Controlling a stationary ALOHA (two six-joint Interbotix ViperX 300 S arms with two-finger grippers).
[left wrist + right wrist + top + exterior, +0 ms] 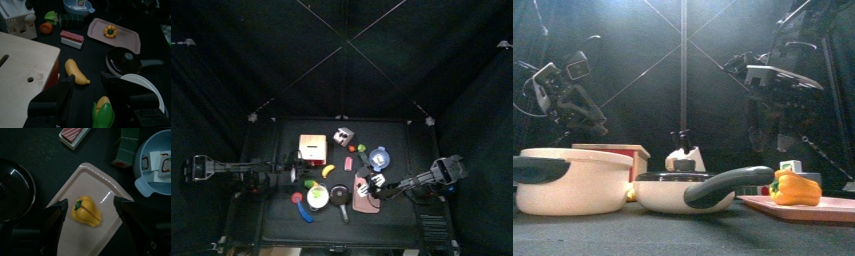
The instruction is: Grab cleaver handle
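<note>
The cleaver point(342, 133) seems to be in the small silver-grey, whitish knife block at the back of the table, just right of the tan-and-red box point(311, 148). The block also shows in the left wrist view, knife block, and behind the pan in the front view, knife block. I cannot make out the cleaver's handle end clearly. My left gripper point(87, 80) is open above a banana point(77, 72), well short of the cleaver. My right gripper point(90, 203) is open over a yellow pepper point(87, 212) on the pink board point(100, 180), at the front right.
A white pot point(573, 180) and the white pan with a black handle point(680, 190) stand at the front. A blue bowl point(157, 168), a green carton point(123, 150), a red-and-white slice point(72, 38) and a corn cob point(101, 112) crowd the middle.
</note>
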